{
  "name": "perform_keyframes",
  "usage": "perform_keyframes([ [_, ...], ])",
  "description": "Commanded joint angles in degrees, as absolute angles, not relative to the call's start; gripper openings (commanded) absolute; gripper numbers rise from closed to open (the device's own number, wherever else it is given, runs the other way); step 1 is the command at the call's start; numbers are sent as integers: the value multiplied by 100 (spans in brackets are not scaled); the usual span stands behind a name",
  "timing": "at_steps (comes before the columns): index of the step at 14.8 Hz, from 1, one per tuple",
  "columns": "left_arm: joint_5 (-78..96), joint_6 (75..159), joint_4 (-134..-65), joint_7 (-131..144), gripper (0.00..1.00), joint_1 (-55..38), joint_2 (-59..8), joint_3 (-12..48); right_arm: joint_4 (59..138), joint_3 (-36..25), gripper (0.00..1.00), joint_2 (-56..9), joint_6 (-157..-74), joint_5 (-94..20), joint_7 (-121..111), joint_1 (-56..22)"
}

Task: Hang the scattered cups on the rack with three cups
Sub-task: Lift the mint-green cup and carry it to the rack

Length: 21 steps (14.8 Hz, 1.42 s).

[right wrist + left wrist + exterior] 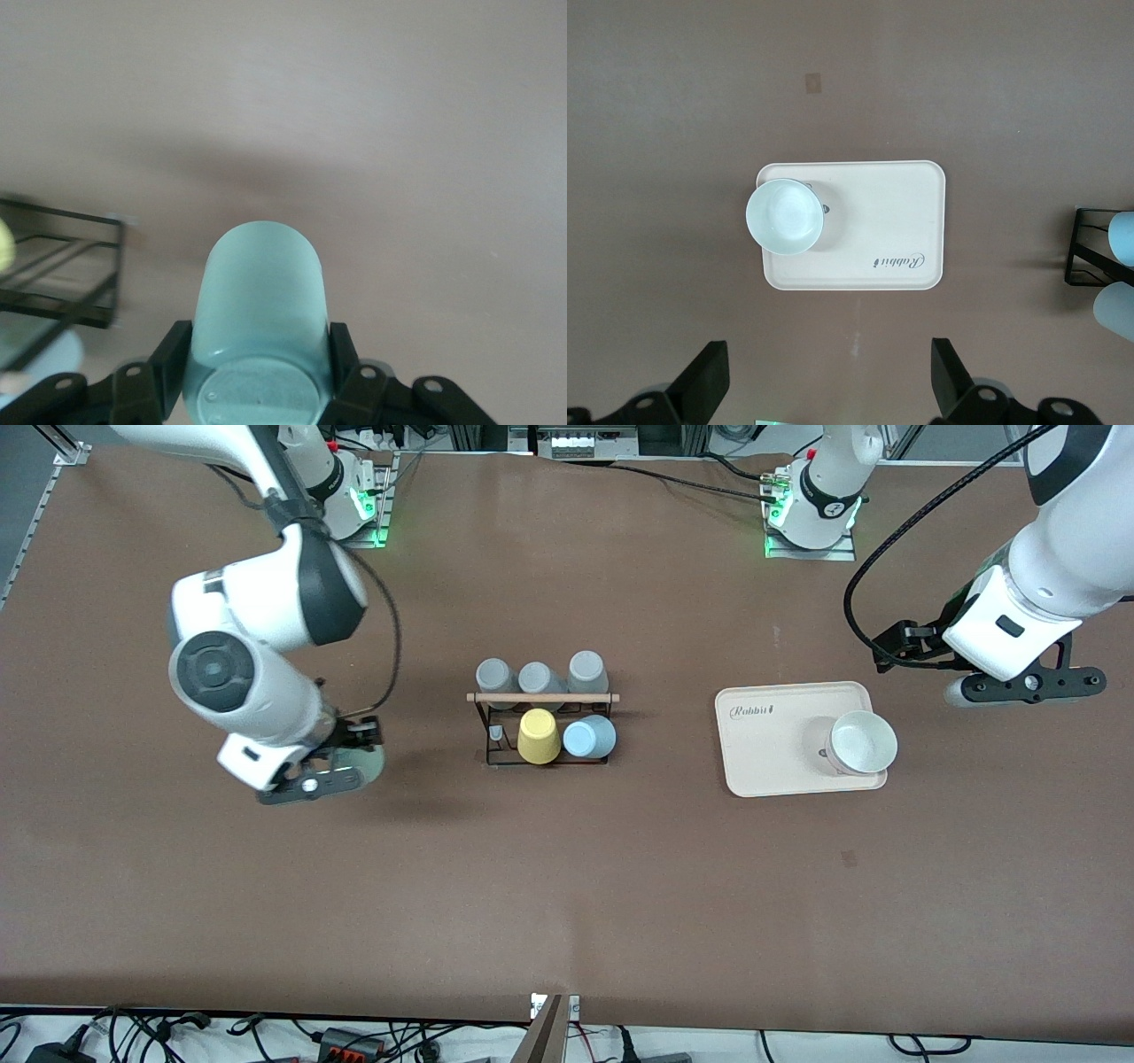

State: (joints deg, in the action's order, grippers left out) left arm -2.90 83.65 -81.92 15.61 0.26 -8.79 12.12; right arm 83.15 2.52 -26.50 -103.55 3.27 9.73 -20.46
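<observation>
Mint cup (pixel 257 301) sits pinched in our right pincer (pixel 257 372) beside the rack (pixel 542 726); our left pincer (pixel 828 390) waits spread above the tray (pixel 886 221).

The right tool (pixel 330 772) hides most of the mint-green cup (pixel 370 762); the rack (pixel 53 266) is blurred and cut off.

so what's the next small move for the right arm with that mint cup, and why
Probably carry it across toward the rack. The right gripper is shut on the mint cup, up over bare table toward the right arm's end. The rack already holds three grey cups, a yellow cup and a blue cup, with one near peg beside the yellow cup free.
</observation>
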Motion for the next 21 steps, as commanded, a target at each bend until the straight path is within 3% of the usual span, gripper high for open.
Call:
perform_keyframes([
  [1,-167,8359,-8341,1450,100,158,-712,1266,7710,263,29,-2953,-10222,99,1317,-2381],
  [4,-167,8341,-8393,1450,100,185,-668,1266,7533,264,29,-3058,-10274,-509,1809,-2443],
  [11,123,8429,-8604,1450,100,176,-510,1274,7506,237,30,-3366,-10538,-431,2768,-3137],
  [21,114,8877,-8657,1433,100,176,-501,1274,7488,246,30,-3603,-10582,-26,2909,-3296],
])
